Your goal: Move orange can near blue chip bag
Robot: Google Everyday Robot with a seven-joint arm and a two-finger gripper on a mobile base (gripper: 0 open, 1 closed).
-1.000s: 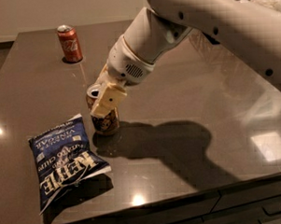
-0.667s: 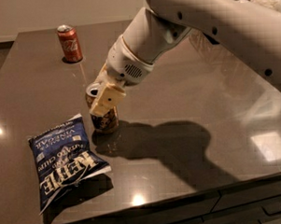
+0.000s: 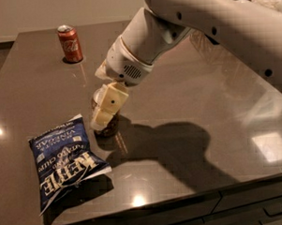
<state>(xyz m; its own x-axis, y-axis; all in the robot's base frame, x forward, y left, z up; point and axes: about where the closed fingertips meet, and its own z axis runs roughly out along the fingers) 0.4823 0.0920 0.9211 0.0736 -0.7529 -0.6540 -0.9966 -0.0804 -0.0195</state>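
Observation:
The orange can [image 3: 112,126] stands upright on the dark table [image 3: 191,93], just up and right of the blue chip bag [image 3: 63,162], a short gap apart. Only its amber lower side shows. My gripper [image 3: 102,117] reaches down from the upper right and is open around the can, with one cream finger [image 3: 109,105] across its front and the other behind it. The chip bag lies flat near the front left edge, its white "KETTLE" lettering showing.
A red cola can [image 3: 70,44] stands at the back left of the table. My big white arm [image 3: 212,22] spans the upper right and casts a shadow over the table's middle. The table's front edge runs along the bottom, with drawers below.

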